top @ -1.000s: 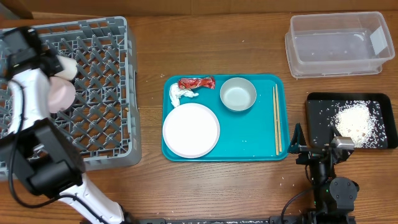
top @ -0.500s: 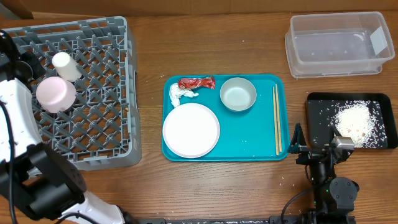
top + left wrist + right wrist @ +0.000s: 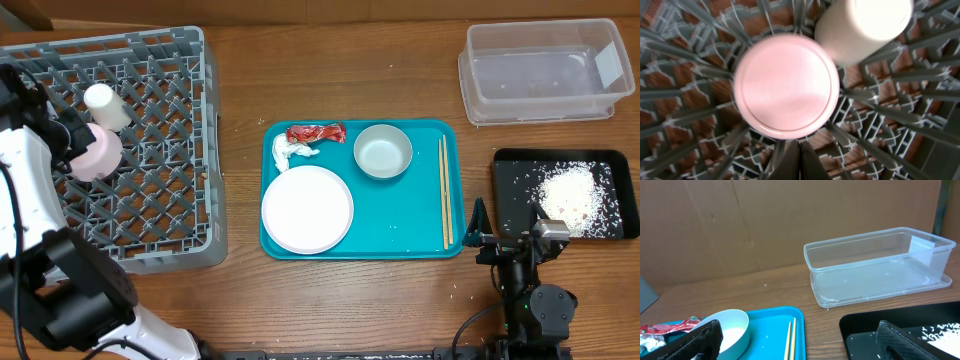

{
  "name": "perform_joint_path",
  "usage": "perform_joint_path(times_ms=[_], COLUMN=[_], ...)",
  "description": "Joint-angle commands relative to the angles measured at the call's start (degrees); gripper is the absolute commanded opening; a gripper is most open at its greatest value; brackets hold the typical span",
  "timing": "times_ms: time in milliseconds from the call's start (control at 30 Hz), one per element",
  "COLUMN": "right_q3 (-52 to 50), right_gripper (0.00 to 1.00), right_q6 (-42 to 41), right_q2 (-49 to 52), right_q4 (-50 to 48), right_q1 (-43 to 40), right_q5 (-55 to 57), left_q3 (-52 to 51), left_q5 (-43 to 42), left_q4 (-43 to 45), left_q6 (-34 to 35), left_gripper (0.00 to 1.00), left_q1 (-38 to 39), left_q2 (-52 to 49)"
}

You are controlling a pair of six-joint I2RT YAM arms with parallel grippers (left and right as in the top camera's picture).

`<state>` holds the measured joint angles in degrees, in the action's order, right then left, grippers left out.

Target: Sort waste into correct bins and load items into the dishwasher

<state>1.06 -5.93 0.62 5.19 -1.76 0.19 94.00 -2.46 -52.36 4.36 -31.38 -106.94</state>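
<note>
The grey dishwasher rack (image 3: 150,215) stands at the left. In it a small white cup (image 3: 105,105) lies beside a pinkish round cup (image 3: 97,152). My left gripper (image 3: 75,135) hovers at the pinkish cup's left edge, shut with nothing in it. In the left wrist view the closed fingertips (image 3: 801,160) sit just below the pinkish cup, and the white cup (image 3: 862,25) is at the upper right. On the teal tray (image 3: 400,230) lie the red wrapper (image 3: 316,132), the tissue wad (image 3: 292,152), the grey-green bowl (image 3: 383,151) and a white plate (image 3: 307,209). My right gripper (image 3: 505,243) rests open by the tray's right edge. The clear bin (image 3: 540,70) is at the back right.
A pair of wooden chopsticks (image 3: 444,190) lies along the tray's right side. A black tray (image 3: 510,170) with a heap of white grains sits right of it, below the bin. The right wrist view shows the bowl (image 3: 732,327), the chopsticks (image 3: 790,340) and the bin (image 3: 875,265).
My left arm has pulled away from over the two cups towards the rack's left edge, then edged back to the pinkish cup. Both cups stay in the rack. The right arm is still.
</note>
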Motion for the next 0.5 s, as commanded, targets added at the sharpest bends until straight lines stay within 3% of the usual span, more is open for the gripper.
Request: perform_joint_path(times_ms=[0, 200, 467], right_q3=[-0.6, -0.6, -0.6], right_gripper=[1.0, 1.0, 1.0], right_q6=[0.4, 0.4, 0.4], right_q2=[-0.5, -0.5, -0.5], right_q4=[-0.3, -0.3, -0.3], right_q1=[0.2, 0.2, 0.2], right_q5=[-0.2, -0.2, -0.2], left_q3=[-0.1, -0.1, -0.1], left_q5=[-2.2, -1.4, -1.1], left_q4=[-0.4, -0.8, 5.5], left_q6=[0.4, 0.3, 0.3], left_gripper=[0.04, 0.04, 0.04], left_q1=[-0.1, -0.2, -0.2], left_q2=[-2.1, -2.1, -3.7])
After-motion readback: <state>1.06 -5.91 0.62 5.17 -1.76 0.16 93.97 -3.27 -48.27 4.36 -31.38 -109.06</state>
